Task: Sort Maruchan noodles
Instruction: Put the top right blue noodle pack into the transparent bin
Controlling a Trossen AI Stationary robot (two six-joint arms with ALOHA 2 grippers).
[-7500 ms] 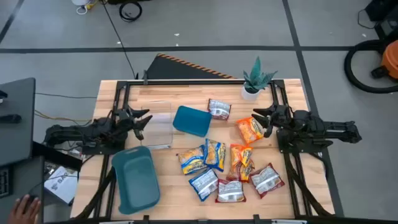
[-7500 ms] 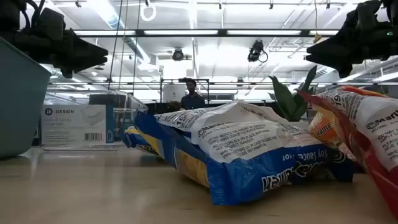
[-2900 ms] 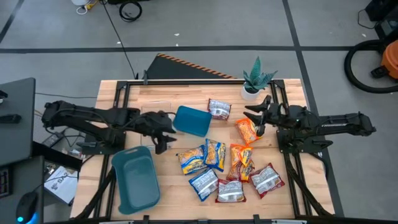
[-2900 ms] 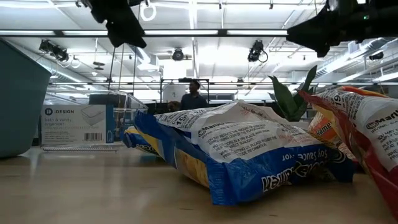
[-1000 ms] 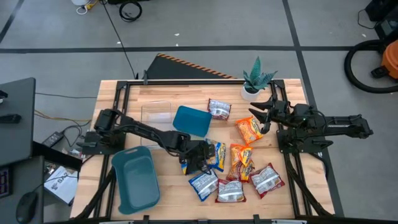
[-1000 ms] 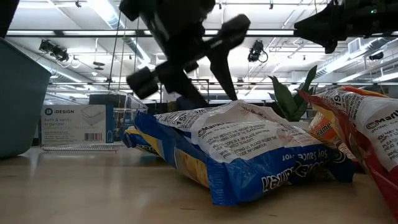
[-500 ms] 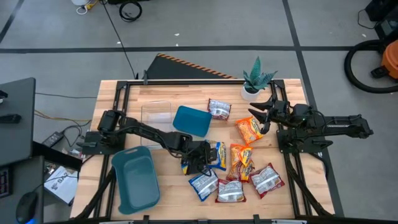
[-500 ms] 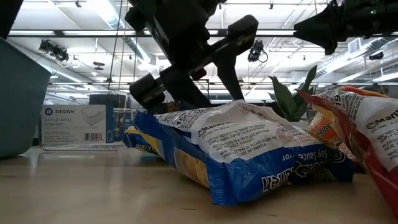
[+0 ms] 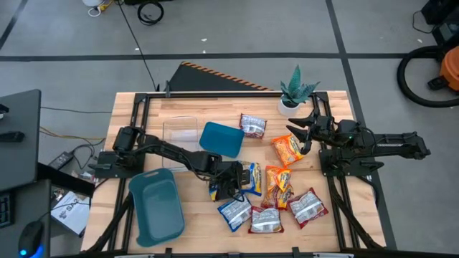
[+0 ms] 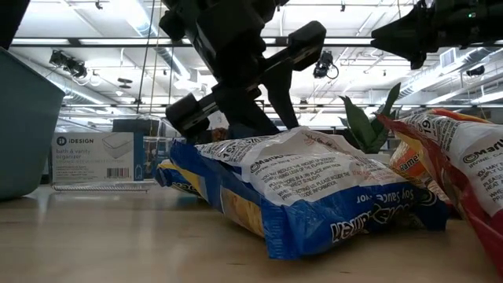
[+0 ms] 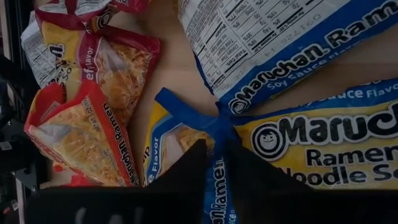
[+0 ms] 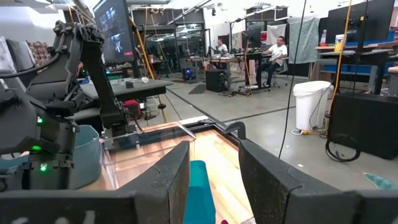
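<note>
Several Maruchan packets lie flat at the table's middle. There are yellow-and-blue ones [image 9: 251, 176], orange ones [image 9: 288, 149] and red-and-silver ones [image 9: 308, 206]. My left gripper [image 9: 231, 185] is down on the yellow-and-blue packets, its fingers nearly together on a blue packet edge [image 11: 214, 163]. In the low view it stands behind the nearest packet [image 10: 314, 189]. My right gripper [image 9: 300, 136] is open and empty in the air, above the far orange packet. My left gripper pinches the blue crimped end seam [image 11: 216, 127] of a yellow-and-blue packet between its two fingers. The seam lies where this packet meets its yellow-and-blue neighbour [image 11: 311, 143]. The fingers come from above, pointing down. The packet lies on the table.
A small teal bin [image 9: 221, 138] lies tipped behind the packets, and a larger teal bin [image 9: 155, 204] stands at the near left. A clear container [image 9: 181, 142] is at the far left and a potted plant [image 9: 294, 92] at the far right. People sit in the room beyond.
My left gripper has come far across and down onto the yellow-and-blue packets at the table's middle. The packets still lie on the table.
</note>
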